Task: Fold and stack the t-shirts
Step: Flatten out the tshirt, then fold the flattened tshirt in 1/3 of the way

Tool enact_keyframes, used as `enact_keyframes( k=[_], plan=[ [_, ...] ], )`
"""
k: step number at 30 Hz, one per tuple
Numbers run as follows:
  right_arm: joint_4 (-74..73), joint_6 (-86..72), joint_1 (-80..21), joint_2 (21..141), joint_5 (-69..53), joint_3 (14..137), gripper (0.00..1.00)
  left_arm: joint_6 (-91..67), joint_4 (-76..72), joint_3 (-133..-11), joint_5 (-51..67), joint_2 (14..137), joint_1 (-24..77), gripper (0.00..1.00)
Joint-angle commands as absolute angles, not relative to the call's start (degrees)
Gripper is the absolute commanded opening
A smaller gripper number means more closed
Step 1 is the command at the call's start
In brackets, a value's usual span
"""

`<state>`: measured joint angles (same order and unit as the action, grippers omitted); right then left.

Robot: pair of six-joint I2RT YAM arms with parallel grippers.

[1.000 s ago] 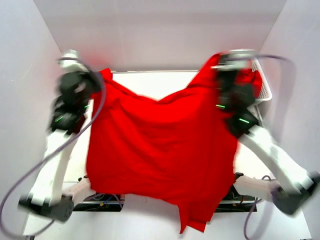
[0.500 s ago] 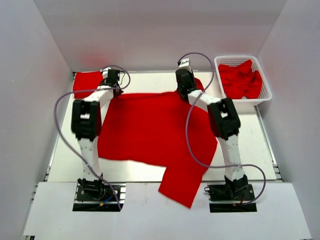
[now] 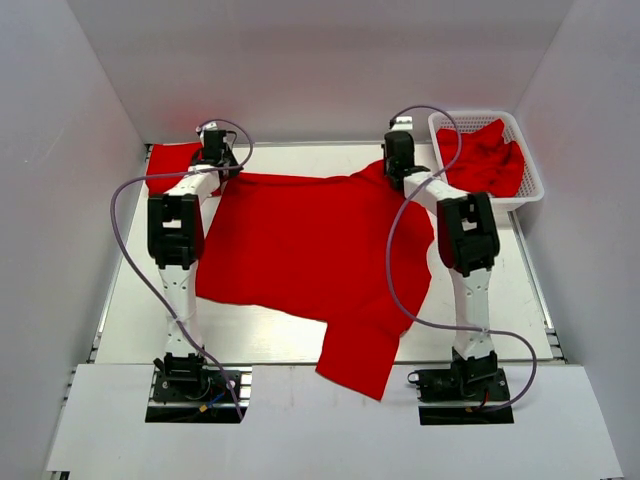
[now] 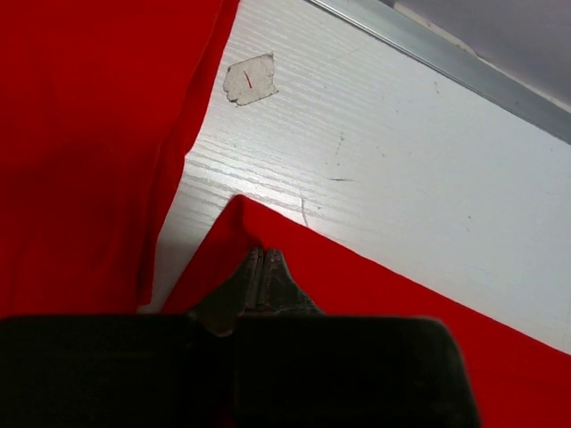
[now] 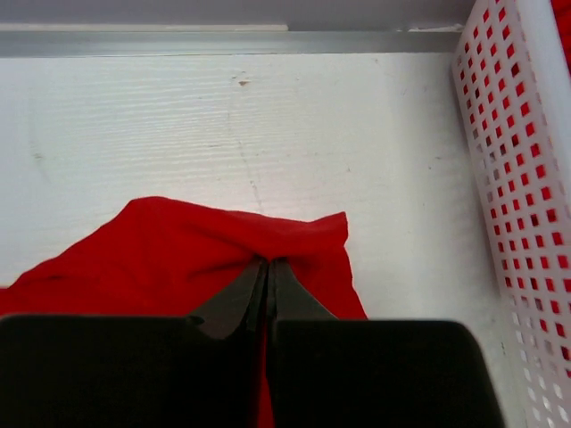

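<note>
Pinching the 2 far corners of a shirt (image 3: pixel 300 250), the left gripper (image 4: pixel 265 266) and right gripper (image 5: pixel 268 272) were each clenched on red fabric. The shirt lay spread across the table (image 3: pixel 500 290), with 1 flap trailing past the near edge. Likely risks: thin cloth slipping from either pinch under tension, or the left corner dragging over the folded shirt (image 3: pixel 168 165) just beside it and disturbing the stack.

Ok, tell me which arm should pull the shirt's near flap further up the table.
Right, likely. The flap lies nearer the right arm's base than the left's. The left fingers and right fingers are both shut on the shirt's far corners, so release first.
</note>
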<state>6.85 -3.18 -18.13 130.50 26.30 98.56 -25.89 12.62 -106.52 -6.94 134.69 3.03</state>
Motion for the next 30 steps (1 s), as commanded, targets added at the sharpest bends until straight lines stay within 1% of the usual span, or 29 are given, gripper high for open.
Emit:
enact_keyframes(
  k=[1, 6, 7, 8, 10, 16, 20, 24, 30],
  plan=[
    [6.94, -8.52, -18.11, 121.21, 19.08, 93.37, 0.00, -23.56, 11.07, -105.47, -4.39, 129.64, 2.20, 0.00],
    [5.89, -9.84, -18.10, 110.32, 18.72, 84.48, 0.00, -22.94, 13.09, -104.94, -4.39, 127.53, 0.97, 0.00],
    [5.63, -10.28, -18.19, 109.00, 18.81, 80.03, 0.00, -22.94, 13.70, -104.94, -4.39, 127.53, 0.44, 0.00],
    [5.19, -11.68, -18.02, 105.24, 18.55, 78.59, 0.00, -22.94, 13.71, -104.42, -4.39, 126.83, 0.44, 0.00],
    [3.35, -12.30, -17.76, 103.10, 18.02, 74.46, 0.00, -22.41, 13.71, -103.89, -4.39, 126.22, -0.18, 0.00],
    [-5.17, -15.47, -18.19, 95.11, 16.53, 69.44, 0.00, -21.89, 14.41, -101.95, -1.51, 123.49, -1.93, 0.00],
    [-7.64, -17.75, -18.46, 90.71, 11.09, 64.53, 0.00, -21.88, 15.12, -100.82, -1.49, 122.44, -2.46, 0.00],
    [-9.75, -20.82, -18.54, 85.97, 8.36, 59.69, 0.00, -21.88, 15.73, -99.06, -0.36, 121.82, -2.46, 0.00],
    [-17.39, -24.26, -18.37, 82.36, 4.15, 60.55, 0.00, -21.36, 16.26, -96.69, -0.97, 119.89, -2.99, 0.00]
  ],
)
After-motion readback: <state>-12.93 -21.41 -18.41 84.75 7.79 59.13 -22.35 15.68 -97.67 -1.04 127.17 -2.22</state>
